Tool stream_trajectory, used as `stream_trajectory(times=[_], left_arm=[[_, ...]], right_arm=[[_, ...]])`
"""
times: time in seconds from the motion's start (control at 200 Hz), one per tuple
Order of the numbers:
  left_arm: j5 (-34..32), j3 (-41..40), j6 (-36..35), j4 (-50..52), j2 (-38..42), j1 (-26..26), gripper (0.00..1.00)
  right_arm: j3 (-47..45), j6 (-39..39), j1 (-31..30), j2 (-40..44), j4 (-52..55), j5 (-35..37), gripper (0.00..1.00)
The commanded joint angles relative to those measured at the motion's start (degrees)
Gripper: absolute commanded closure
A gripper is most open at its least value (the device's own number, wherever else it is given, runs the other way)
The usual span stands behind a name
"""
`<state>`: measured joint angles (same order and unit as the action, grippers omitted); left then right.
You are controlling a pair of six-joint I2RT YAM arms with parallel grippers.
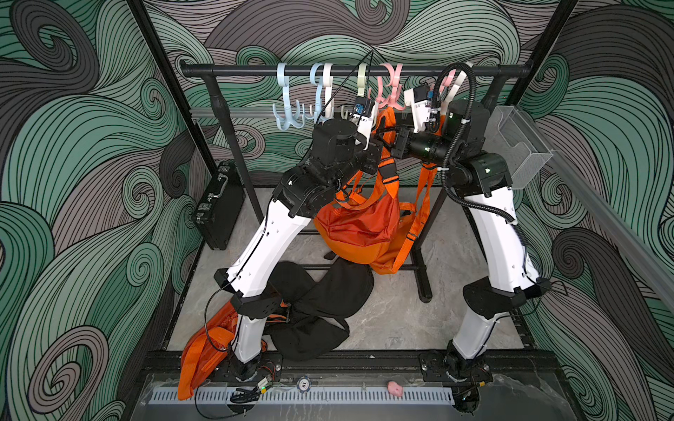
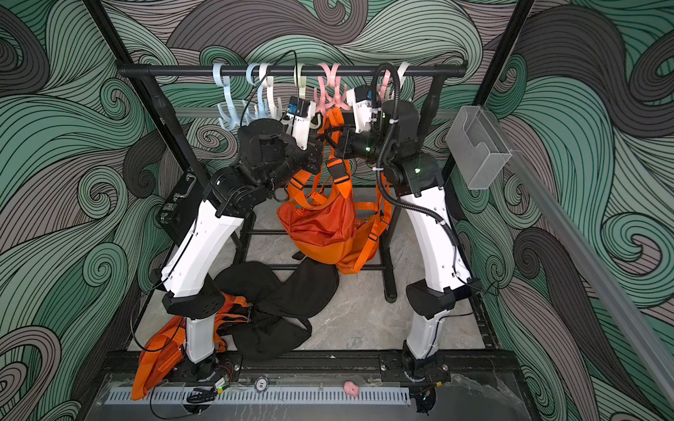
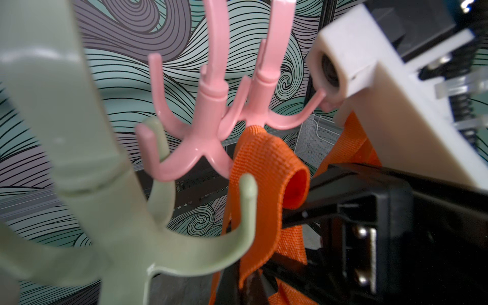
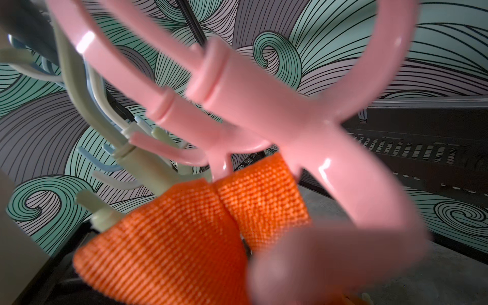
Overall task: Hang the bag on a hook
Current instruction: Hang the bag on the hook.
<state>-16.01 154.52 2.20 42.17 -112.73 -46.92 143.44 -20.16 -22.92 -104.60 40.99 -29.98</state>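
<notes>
Beneath pink hooks (image 3: 208, 148), left hand (image 3: 245, 282), right hand (image 3: 301, 200) clamped on orange strap (image 3: 264, 158); green hook (image 3: 111, 211) alongside.

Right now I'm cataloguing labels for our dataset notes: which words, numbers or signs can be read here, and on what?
Nothing reads clearly.
Round disc at the front: a dark centre mark, perhaps "11", too small to be sure.
Orange bag, pink hooks, black case: no print shows.
</notes>
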Motion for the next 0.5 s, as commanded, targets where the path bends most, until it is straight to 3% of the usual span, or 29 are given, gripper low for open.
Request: stream_trajectory(times=[0.0,0.13,0.21,0.35,0.49], left_arm=[[-0.92,-2.09,0.18,6.89,-2.67,0.38,1.00],[-1.39,-2.29,-0.35,6.46,-1.96,0.42,1.00],[-1.37,-2.25,-0.53,6.09,-1.70,0.42,0.94],[-1.09,-2.29,-0.70,6.38,-1.39,0.41,0.83],[-1.02,-3.55,-0.46,6.40,0.18,0.33,0.68]], right_arm=[[0.48,-0.17,-0.59,0.17,4.53,-0.68,0.91],[-2.37,0.30,-0.82,3.27,1.57,-0.57,0.73],[-5.26,0.21,-0.99,5.51,-0.75,-0.43,0.63],[-7.14,0.64,-1.21,7.68,-1.41,-0.21,0.53],[-9.57,1.96,-1.60,11.10,-2.51,1.42,0.50]])
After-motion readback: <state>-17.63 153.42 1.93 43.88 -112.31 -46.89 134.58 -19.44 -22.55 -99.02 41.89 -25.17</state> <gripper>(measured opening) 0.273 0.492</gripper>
